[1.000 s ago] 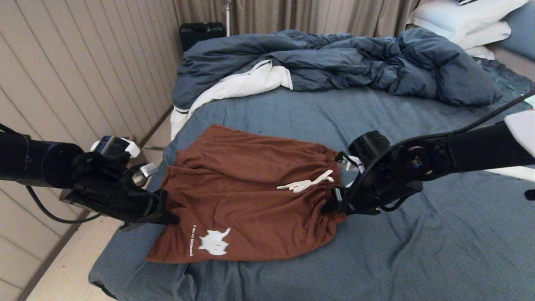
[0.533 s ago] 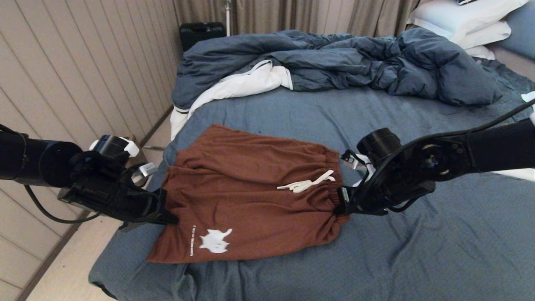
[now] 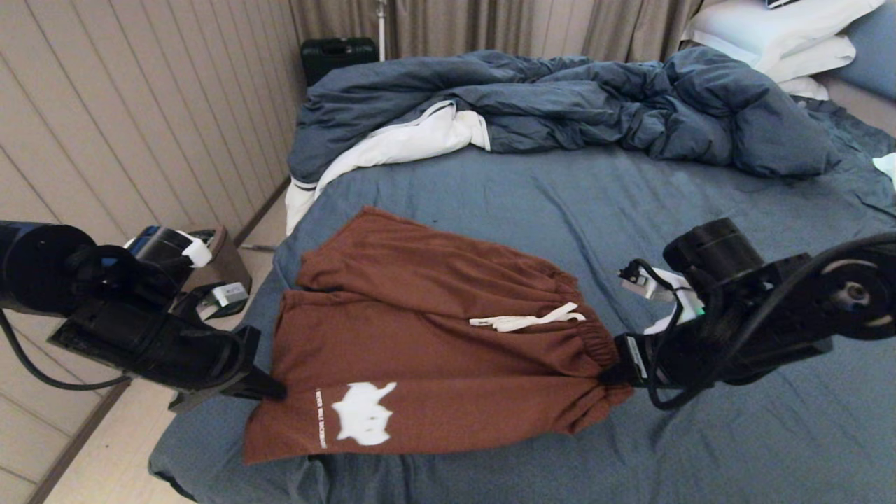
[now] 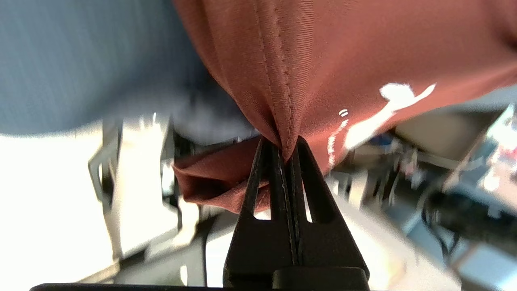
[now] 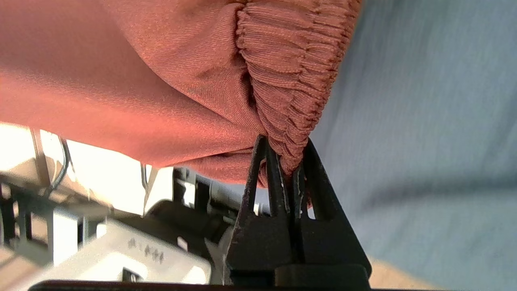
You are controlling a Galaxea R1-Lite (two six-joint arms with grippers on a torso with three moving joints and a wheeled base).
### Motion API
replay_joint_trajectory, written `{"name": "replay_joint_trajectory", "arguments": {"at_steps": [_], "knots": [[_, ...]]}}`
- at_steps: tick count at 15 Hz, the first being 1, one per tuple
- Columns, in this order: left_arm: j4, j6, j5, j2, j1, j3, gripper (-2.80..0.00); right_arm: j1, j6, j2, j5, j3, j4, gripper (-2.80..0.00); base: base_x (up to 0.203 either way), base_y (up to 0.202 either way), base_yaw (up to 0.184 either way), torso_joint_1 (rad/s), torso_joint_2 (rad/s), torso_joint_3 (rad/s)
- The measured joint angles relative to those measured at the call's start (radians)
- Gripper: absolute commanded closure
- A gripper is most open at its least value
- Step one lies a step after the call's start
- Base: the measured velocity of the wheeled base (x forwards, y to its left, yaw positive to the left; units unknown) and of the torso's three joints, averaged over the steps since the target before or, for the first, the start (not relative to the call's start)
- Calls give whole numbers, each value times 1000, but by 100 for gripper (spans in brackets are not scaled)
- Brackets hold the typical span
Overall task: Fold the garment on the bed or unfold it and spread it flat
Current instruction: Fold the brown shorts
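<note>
Rust-brown shorts [image 3: 434, 343] stretched across the near part of the bed [image 3: 700, 455], waistband toward the right, leg hems toward the left edge of the mattress. Left end effector [image 3: 269, 388] clenched on the stitched hem of the near leg, right at the mattress edge; in the left wrist view, fingers [image 4: 311, 182] pinched shut with a fold of fabric bunched between them. Right end effector [image 3: 616, 371] clamped on the gathered elastic waistband [image 5: 291, 72], cloth visibly nipped between the closed tips. White drawstring [image 3: 525, 320] lying loose on top, white graphic [image 3: 364, 414] facing up on the near leg. Rumpled duvet [image 3: 560, 105] well apart at the far side, pillows [image 3: 784, 35] in the far right corner.

Risks, as judged from here:
- Thin pinch on the hem: likely to slip out if tension rises too fast, dropping that corner off the bed edge.
- Elastic waistband: prone to stretch and then snap back, leaving puckers instead of a flat spread.
- Only the near edge held: far leg likely to drag, fold under or stay creased during any lift or pull.
- Uneven pull between the arms: probable skew of the shorts across the sheet.
- Drawstring free to snag or tuck under.
</note>
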Motion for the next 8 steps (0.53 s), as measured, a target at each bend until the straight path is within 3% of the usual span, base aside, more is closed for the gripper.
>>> {"name": "replay_joint_trajectory", "arguments": {"at_steps": [8], "knots": [[131,26,-37,-156,-80,138,0,-14,-7,-185,20,161,0,0,0,0,0,0,0,0]]}}
